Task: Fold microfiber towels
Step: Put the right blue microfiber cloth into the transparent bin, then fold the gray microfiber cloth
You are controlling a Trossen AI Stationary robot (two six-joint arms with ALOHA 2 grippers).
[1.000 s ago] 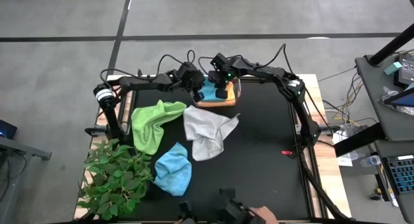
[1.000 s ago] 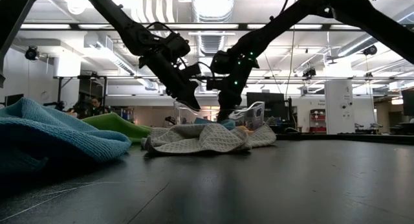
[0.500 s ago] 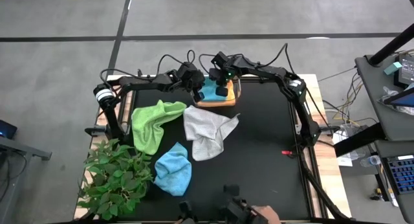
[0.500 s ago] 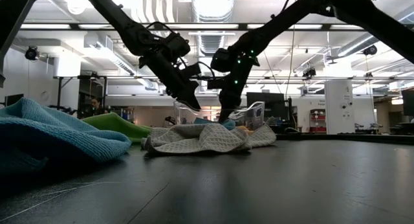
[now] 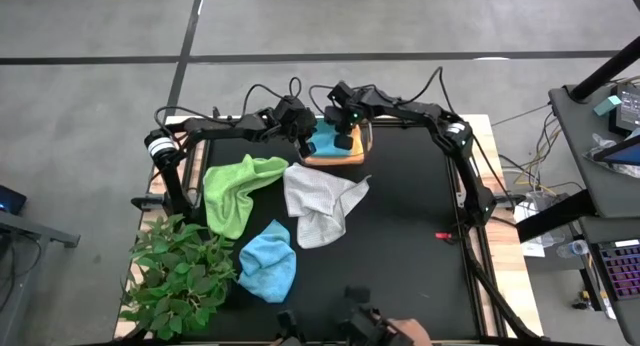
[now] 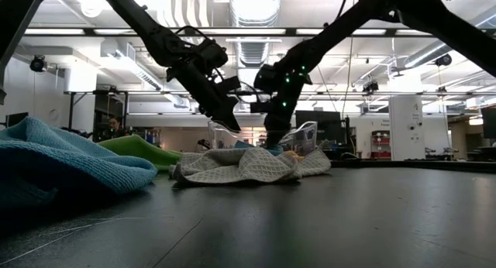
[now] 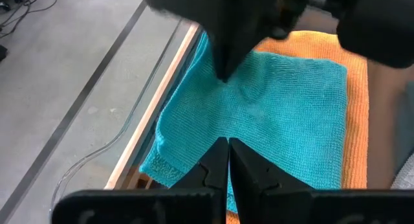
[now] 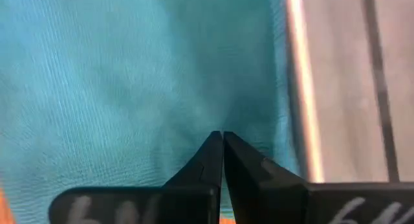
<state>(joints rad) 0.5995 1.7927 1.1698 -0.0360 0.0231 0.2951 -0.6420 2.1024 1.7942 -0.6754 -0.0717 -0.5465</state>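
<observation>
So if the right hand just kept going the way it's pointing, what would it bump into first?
Most likely the teal towel. The right hand, its fingers shut, points straight down at that cloth, which lies on the yellow-orange towel. How much gap is left is hard to judge.

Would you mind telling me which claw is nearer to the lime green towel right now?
Left. The left claw is shut over the teal towel, just beyond the lime green towel's far corner. The right claw, also shut, sits farther along the same teal towel.
</observation>
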